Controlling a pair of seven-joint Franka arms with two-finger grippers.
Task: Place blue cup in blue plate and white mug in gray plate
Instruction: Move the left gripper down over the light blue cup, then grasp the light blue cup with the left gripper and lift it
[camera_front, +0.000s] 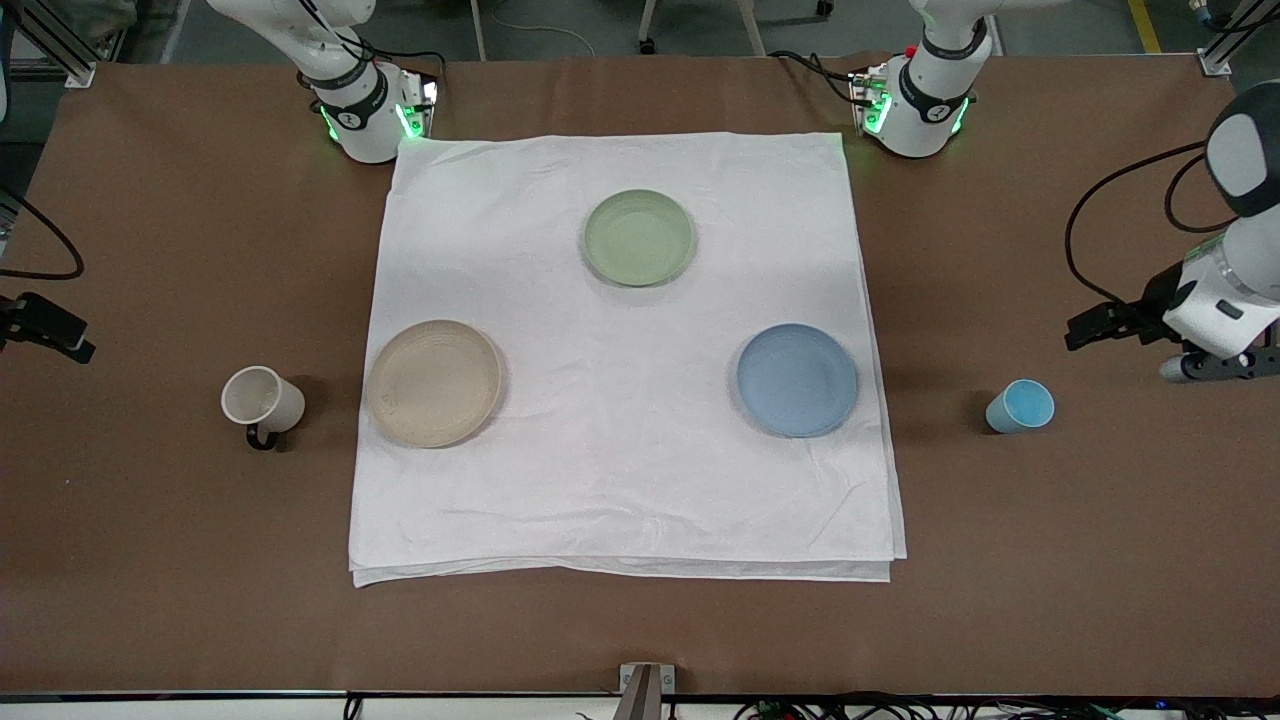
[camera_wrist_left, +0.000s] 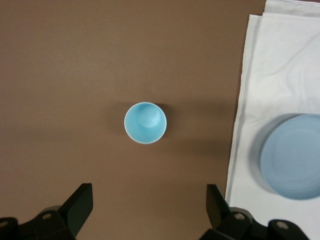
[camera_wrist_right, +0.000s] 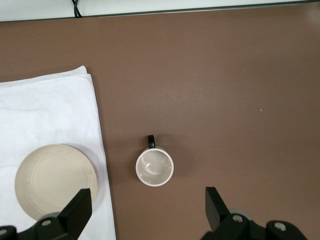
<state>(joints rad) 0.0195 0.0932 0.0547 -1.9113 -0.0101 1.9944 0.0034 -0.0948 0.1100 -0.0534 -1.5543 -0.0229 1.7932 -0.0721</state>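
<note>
The blue cup (camera_front: 1020, 405) stands upright on the brown table toward the left arm's end, beside the blue plate (camera_front: 797, 380) on the white cloth. The white mug (camera_front: 262, 400) stands toward the right arm's end, beside the gray plate (camera_front: 433, 383), its black handle toward the front camera. My left gripper (camera_wrist_left: 149, 197) is open and empty, up over the bare table by the blue cup (camera_wrist_left: 145, 122); the blue plate (camera_wrist_left: 295, 157) shows too. My right gripper (camera_wrist_right: 148, 200) is open and empty, up over the table by the white mug (camera_wrist_right: 155, 167) and the gray plate (camera_wrist_right: 55, 181).
A pale green plate (camera_front: 639, 237) lies on the white cloth (camera_front: 620, 480), farther from the front camera than the other two plates. The cloth covers the table's middle. The left arm's hand (camera_front: 1215, 365) hangs at the table's end.
</note>
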